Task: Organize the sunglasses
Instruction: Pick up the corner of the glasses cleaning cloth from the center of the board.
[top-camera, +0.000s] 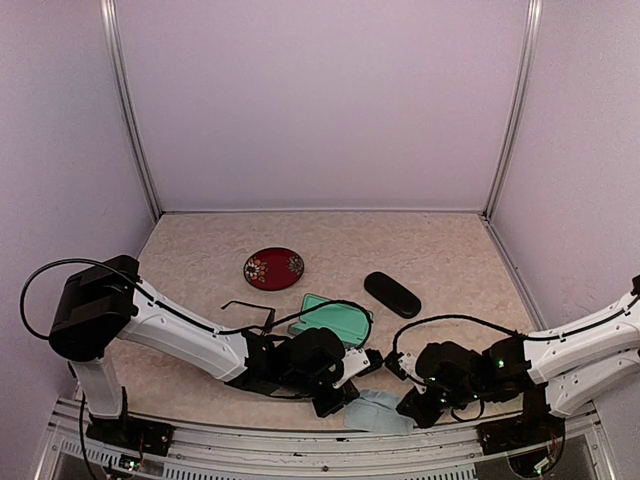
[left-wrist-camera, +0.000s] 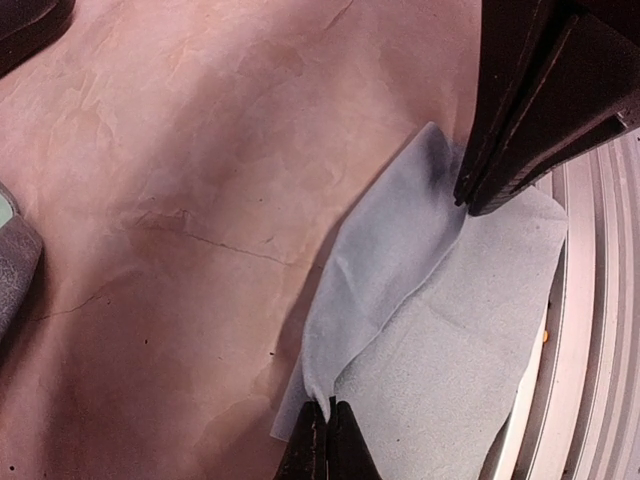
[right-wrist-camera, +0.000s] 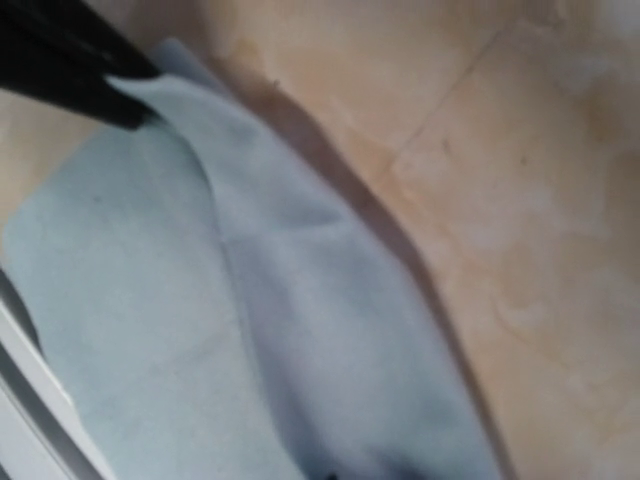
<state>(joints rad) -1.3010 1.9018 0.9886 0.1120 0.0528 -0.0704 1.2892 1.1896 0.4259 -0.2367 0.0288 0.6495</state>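
Beige marbled bench (top-camera: 330, 240) sits between plain pale walls. At the middle of its near edge lies a light blue cloth (left-wrist-camera: 430, 330), partly folded over itself, with one side against the metal rail. The left gripper (left-wrist-camera: 326, 408) has its fingers closed tight on one edge of the cloth. The right gripper (left-wrist-camera: 466, 198) meets the opposite corner with its jaws together, apparently pinching it, though the right wrist view is too blurred to confirm this. A pair of thin black-framed sunglasses (top-camera: 250, 307) lies on the bare surface left of centre, beside the left arm and well apart from both grippers. Just right of them an open case with a green lining (top-camera: 330, 318) lies flat. A black oval case (top-camera: 392, 294) lies toward the right edge, and a red round dish (top-camera: 273, 268) sits nearer the far edge
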